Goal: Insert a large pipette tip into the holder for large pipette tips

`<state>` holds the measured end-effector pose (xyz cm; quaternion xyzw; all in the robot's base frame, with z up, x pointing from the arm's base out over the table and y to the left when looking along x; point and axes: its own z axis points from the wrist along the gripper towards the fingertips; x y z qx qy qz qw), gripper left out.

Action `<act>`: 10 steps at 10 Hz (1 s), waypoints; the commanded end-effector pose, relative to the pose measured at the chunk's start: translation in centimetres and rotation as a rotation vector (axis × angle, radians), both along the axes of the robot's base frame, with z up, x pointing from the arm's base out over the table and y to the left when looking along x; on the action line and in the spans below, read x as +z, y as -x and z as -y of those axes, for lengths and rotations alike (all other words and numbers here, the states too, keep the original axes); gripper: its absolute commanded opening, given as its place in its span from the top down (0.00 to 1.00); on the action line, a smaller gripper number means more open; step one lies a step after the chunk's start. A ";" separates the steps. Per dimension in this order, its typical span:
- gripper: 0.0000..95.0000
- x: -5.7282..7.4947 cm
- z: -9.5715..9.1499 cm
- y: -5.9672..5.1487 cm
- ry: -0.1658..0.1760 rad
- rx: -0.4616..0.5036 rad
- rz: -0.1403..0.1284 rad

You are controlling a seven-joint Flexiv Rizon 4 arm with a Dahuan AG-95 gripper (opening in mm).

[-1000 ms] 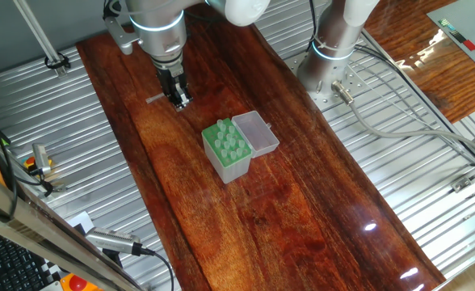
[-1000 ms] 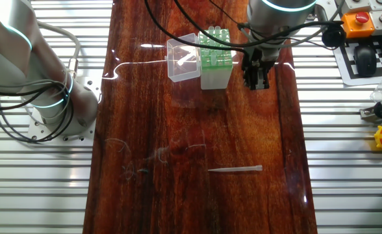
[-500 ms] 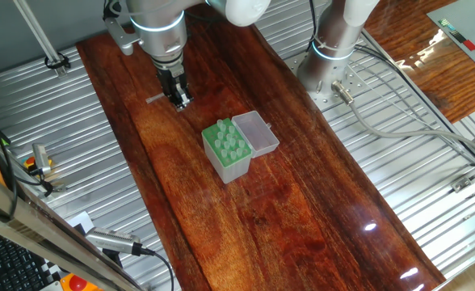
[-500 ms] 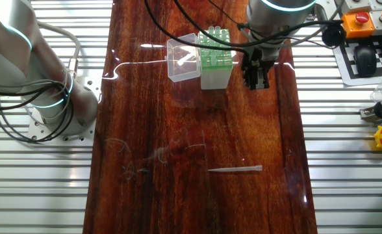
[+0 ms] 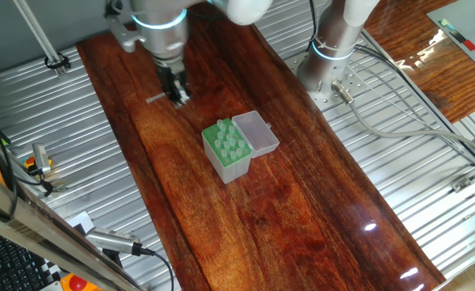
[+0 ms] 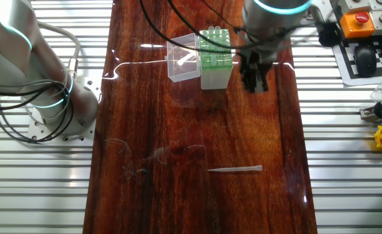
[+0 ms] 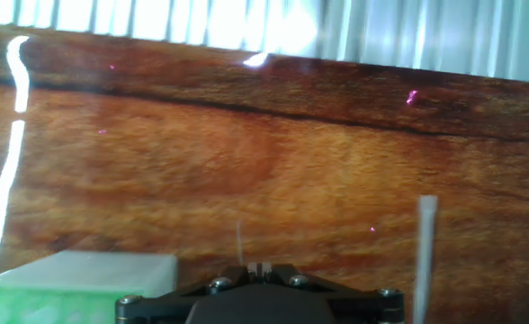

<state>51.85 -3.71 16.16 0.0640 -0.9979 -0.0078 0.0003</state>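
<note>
Arm: I see one arm reaching in from the far end of the desk [image 5: 302,218], wrist pointing straight down; its outline is blurred in both fixed views.
Wrist: silver-grey, with a glowing cyan ring just above the hand.
Base: a second cyan ring sits on the column bolted to the ribbed metal beside the desk.
Gripper [image 5: 177,94] [image 6: 255,81]: black, hanging above the wood, not touching it.
Fingers: brought close together, with nothing between them as far as I can make out.
Hand view: I get the dark underside of the gripper body along the bottom edge; the closed fingertips are in frame at the bottom centre.
</note>
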 end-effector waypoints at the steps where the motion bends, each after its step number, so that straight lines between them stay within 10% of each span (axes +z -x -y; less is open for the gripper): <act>1: 1.00 -0.6 1.7 -1.1 -0.001 0.034 0.003; 4: 1.00 -1.9 5.3 -3.2 -0.006 0.058 0.003; 10: 1.00 -1.8 5.3 -2.6 -0.015 0.089 -0.012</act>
